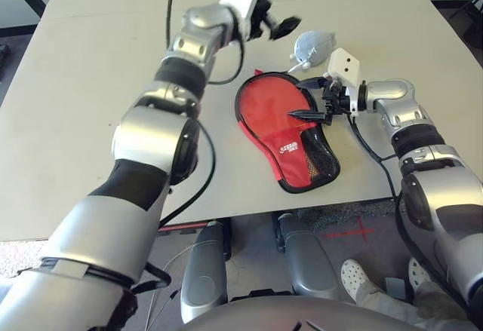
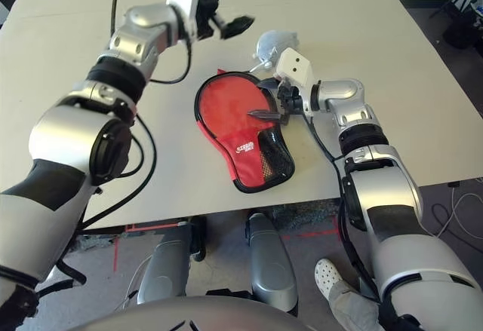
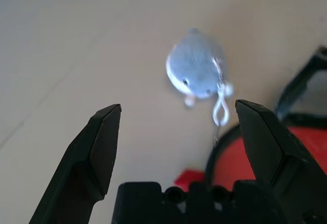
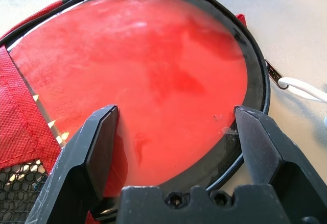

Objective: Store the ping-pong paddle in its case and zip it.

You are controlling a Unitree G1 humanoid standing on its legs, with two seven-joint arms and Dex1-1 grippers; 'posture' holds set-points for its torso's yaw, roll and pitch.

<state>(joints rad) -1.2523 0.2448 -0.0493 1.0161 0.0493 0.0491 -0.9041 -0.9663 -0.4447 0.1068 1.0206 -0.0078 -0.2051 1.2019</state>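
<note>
The paddle (image 4: 153,86) already lies inside the case (image 1: 290,131), whose zipper looks undone. Both grippers, left (image 1: 281,26) and right (image 1: 311,108), are spread apart and empty; zipping remains.

Left pincer (image 1: 281,23) raised high with fingers spread; right pincer (image 4: 176,127) low, fingers also apart.
</note>
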